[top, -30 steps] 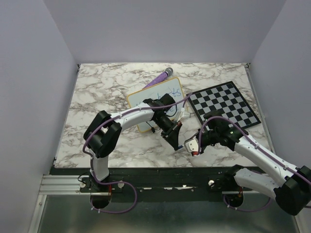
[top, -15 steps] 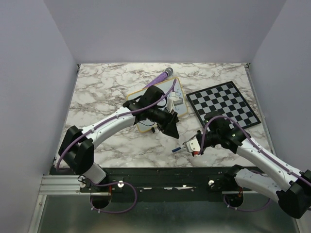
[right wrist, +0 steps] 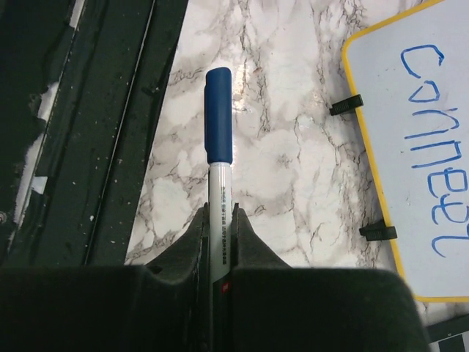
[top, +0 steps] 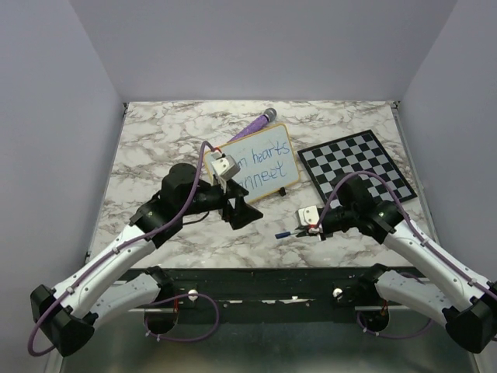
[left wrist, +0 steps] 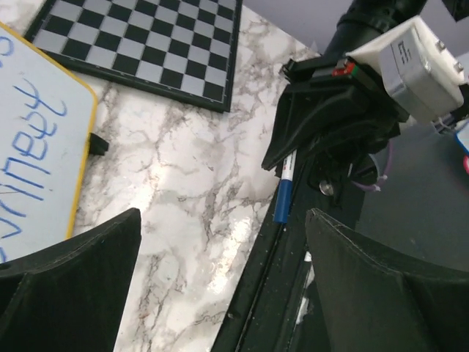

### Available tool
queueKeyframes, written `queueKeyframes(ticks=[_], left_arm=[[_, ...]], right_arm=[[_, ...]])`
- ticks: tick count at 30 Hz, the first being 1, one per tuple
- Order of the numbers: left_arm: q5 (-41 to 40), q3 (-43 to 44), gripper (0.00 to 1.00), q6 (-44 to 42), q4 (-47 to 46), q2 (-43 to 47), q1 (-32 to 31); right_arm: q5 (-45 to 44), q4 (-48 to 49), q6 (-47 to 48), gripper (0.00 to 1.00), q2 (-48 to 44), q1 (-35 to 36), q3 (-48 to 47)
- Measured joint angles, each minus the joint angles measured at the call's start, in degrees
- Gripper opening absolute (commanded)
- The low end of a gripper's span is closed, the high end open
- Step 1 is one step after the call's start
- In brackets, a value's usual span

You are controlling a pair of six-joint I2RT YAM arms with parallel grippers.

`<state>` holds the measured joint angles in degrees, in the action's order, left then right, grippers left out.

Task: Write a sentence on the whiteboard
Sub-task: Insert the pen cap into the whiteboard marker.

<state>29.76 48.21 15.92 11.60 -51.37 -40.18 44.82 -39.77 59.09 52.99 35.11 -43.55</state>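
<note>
The whiteboard, white with a yellow frame, stands tilted at mid-table. The sentence is in blue marker on two lines; my left wrist covers its left end. In the right wrist view the whiteboard shows the word "connect". My left gripper hovers just in front of the board's near-left corner, open and empty, its fingers wide apart. My right gripper is shut on a white marker with a blue cap. That marker points left, near the table's front edge.
A black-and-white chessboard lies flat to the right of the whiteboard. A purple pen-like object lies behind the board's top edge. The black front rail runs along the near edge of the marble table.
My left arm has drawn back from over the whiteboard toward the near left and its gripper has opened, uncovering the writing. My right gripper has stayed shut on the marker, nearly in place.
</note>
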Motion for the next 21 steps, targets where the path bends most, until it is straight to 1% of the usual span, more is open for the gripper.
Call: queueKeyframes(ticks=[1,2,5,9,11,17,21], left_arm=[[1.1,-0.5,0.92,0.0,-0.5,-0.1,0.0],[2.1,-0.5,0.87,0.0,-0.9,-0.9,0.1],[7.2,-0.4,0.82,1.0,-2.4,-6.6,0.0],[13.5,-0.3,0.81,2.9,-2.1,-15.4,-0.8],[16.1,-0.3,0.80,3.8,-2.3,-17.4,-1.6],[21.8,0.0,0.74,6.1,-5.5,-19.1,-4.0],[23.0,0.8,0.70,6.3,-6.2,-21.9,-5.2]], right_arm=[[0.0,-0.8,-1.0,0.01,0.1,0.0,-0.7],[0.1,-1.4,-1.6,0.01,0.2,0.0,-1.3],[0.3,-2.8,-2.8,0.01,0.3,-0.1,-2.3],[0.3,-3.4,-3.7,0.01,1.0,-0.2,-2.3],[0.3,-3.5,-3.8,0.01,1.6,-0.2,-2.3],[0.3,-3.5,-4.0,0.01,1.9,-0.3,-2.3],[0.4,-3.4,-4.1,0.01,1.9,-0.3,-2.3]])
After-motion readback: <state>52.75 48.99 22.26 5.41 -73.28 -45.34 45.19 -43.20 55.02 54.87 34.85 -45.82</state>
